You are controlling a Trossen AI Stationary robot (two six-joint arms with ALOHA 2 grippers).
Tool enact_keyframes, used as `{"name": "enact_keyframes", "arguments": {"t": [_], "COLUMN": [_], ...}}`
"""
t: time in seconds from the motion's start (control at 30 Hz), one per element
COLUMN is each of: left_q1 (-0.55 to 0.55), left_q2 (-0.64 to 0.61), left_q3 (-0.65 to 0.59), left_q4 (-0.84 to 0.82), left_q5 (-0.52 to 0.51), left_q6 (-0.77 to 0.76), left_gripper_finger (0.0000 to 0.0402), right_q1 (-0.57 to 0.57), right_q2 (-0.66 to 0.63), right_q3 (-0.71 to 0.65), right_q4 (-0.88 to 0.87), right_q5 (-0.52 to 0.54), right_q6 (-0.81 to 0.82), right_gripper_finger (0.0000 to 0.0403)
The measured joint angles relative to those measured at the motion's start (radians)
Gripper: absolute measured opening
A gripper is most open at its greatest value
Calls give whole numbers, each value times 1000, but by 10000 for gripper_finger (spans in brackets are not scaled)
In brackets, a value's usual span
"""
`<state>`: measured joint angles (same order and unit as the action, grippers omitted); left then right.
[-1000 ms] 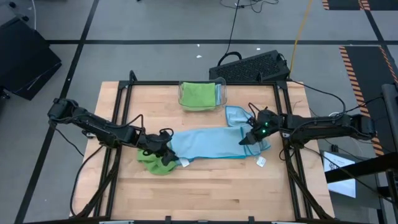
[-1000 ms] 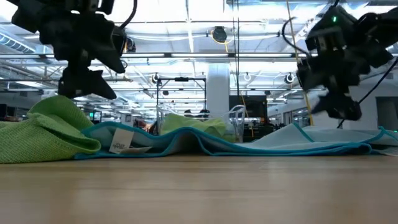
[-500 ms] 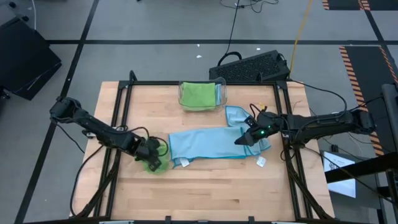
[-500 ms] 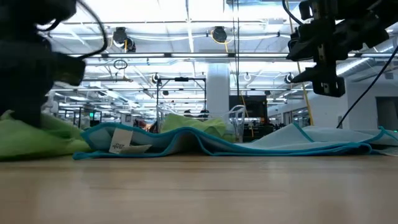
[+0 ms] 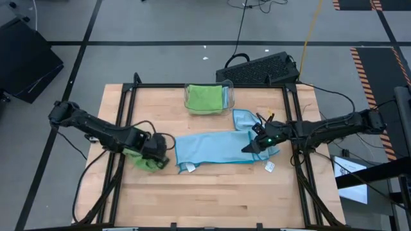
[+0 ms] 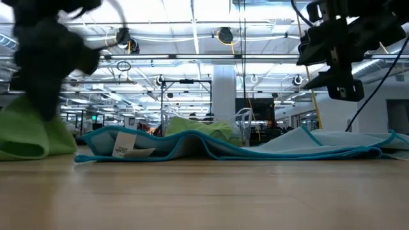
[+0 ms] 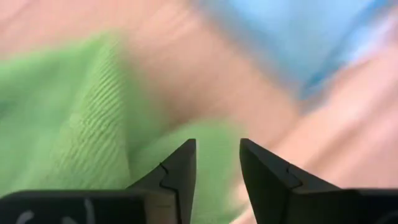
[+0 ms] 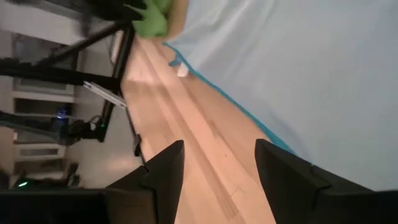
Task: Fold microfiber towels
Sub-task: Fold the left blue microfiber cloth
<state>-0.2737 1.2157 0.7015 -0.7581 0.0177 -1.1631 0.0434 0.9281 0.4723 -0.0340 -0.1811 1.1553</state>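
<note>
Since a second ago the crumpled lime green microfiber towel has been dragged toward the table's left side, away from the blue cloth it was touching, and now sits bunched apart from it; the left gripper is down on that green wad, fingers narrowed with green cloth between the tips in the left wrist view, though motion blur there makes the grip less than certain. Right gripper has edged slightly inward and hovers over the right end of the long, flattened light blue microfiber towel, fingers apart, nothing between them. Clear plastic bin at the back centre of the wooden table holds a folded lime green towel; a sliver of blue shows at its right side. A second light blue towel lies just behind the right gripper, partly under it. Count in view: two green, two blue outside the bin's sliver, one bin. White tags show at the blue towel's front edge
</note>
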Motion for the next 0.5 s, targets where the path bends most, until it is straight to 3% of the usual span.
{"name": "enact_keyframes", "arguments": {"t": [0.1,0.23,0.5], "left_q1": [-21,-69,-132], "left_q2": [6,79,303], "left_q3": [30,31,29], "left_q4": [228,480,570], "left_q5": [-84,-191,-151], "left_q6": [32,197,298], "left_gripper_finger": [124,124,123], "right_q1": [18,39,59], "right_q2": [62,174,327], "right_q3": [31,88,153], "right_q4": [-4,1,18], "right_q5": [-1,-2,-86], "right_q6": [-12,-69,-105], "right_gripper_finger": [176,148,94]}}
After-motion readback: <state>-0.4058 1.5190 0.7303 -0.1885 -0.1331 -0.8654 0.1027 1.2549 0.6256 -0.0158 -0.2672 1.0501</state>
